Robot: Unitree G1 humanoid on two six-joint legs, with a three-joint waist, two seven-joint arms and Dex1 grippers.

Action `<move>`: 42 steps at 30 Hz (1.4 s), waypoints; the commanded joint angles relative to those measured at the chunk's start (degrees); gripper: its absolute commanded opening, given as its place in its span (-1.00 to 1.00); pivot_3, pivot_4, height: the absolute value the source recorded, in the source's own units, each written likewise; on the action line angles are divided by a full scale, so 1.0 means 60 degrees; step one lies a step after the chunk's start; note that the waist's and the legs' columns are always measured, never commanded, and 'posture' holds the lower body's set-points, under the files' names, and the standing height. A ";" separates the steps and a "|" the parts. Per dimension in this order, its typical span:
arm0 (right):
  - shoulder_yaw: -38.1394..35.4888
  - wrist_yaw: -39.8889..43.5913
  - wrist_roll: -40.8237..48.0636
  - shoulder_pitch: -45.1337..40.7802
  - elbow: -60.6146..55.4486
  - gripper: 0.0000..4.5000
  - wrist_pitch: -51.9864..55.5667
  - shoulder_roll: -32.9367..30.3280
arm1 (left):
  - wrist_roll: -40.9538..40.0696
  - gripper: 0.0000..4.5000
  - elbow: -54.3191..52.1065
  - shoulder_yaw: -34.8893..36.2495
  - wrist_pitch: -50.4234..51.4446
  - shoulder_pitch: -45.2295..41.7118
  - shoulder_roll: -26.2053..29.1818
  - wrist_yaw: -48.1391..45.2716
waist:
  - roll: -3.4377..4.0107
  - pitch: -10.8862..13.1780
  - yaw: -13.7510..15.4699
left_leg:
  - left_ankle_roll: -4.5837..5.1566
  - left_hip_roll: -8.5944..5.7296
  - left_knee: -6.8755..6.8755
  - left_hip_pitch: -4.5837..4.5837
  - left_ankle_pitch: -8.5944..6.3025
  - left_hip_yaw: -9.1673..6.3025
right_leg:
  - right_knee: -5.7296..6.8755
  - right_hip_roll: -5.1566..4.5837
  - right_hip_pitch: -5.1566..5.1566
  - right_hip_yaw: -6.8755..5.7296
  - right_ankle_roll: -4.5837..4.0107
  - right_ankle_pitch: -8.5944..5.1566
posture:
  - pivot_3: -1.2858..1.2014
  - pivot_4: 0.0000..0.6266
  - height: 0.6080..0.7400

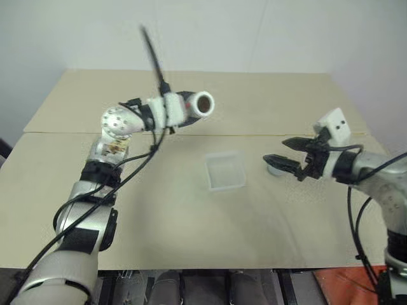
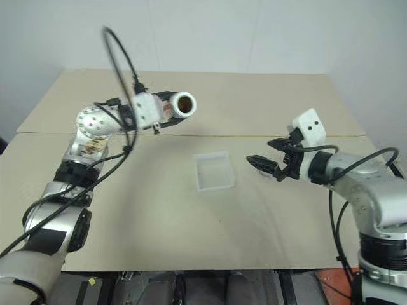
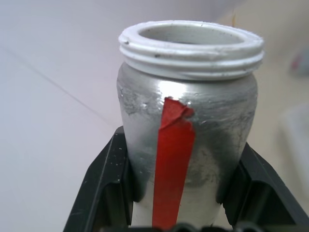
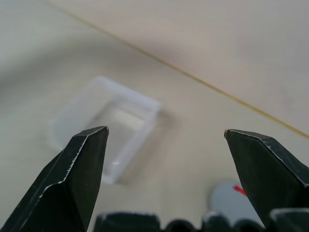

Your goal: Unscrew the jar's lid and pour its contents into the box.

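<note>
While your left gripper (image 1: 184, 107) holds the jar (image 1: 198, 104) lidless in the air, your right gripper (image 1: 287, 152) hangs empty.

Your left fingers (image 3: 104, 183) are closed on the jar's body, one each side of the red label stripe, and the jar lies about level above the far half of the table (image 1: 159, 210), its open threaded mouth turned toward the camera; you cannot make out any contents inside it. Your right fingers (image 4: 77, 169) are spread wide with nothing between them, raised over the table near its right edge. The lid (image 1: 276, 169) sits on the table just under them, partly hidden by the lower finger. The box (image 1: 225, 171) rests near the table's middle, upright, and its clear walls make the inside hard to read.
</note>
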 commanded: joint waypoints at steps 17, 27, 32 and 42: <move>-0.0248 0.0590 0.1639 -0.0928 -0.0066 0.98 0.1057 -0.1269 | 1.1936 -0.14 0.0859 -0.7084 0.2054 -0.2034 -0.0765 1.2771 | -0.0003 0.0002 0.0221 | 0.0013 -0.0002 0.0022 -0.0040 -0.0008 0.0037 | 0.0008 -0.0016 -0.0036 0.0007 0.0018 0.0007 | 0.03 -0.52 1.00; -0.0502 -0.0004 0.2161 -0.0844 -0.0223 0.98 0.1144 -0.1273 | 1.1810 -0.14 0.1045 -0.7555 0.2014 -0.2012 -0.0420 1.3042 | -0.0003 0.0002 0.0219 | 0.0011 0.0001 0.0033 -0.0036 -0.0006 0.0037 | 0.0021 -0.0017 -0.0034 0.0008 0.0017 0.0007 | 0.03 -0.52 1.00; -0.0372 -0.0143 0.2156 -0.0847 -0.0218 0.98 0.1052 -0.1252 | 1.1409 -0.14 0.1263 -0.7368 0.1819 -0.2049 -0.0407 1.2840 | -0.0004 0.0002 0.0239 | 0.0007 -0.0001 0.0035 -0.0039 -0.0004 0.0038 | 0.0019 -0.0020 -0.0034 0.0006 0.0017 0.0007 | 0.03 -0.52 1.00; -0.0271 -0.0105 0.2184 -0.0976 0.0003 0.98 0.0902 -0.0987 | 0.7330 -0.14 0.1813 -0.5091 -0.0451 -0.1768 -0.0071 1.0518 | -0.0002 0.0002 0.0209 | -0.0006 0.0002 0.0043 -0.0041 0.0004 0.0039 | 0.0022 -0.0021 -0.0035 0.0005 0.0017 0.0007 | 0.03 -0.52 1.00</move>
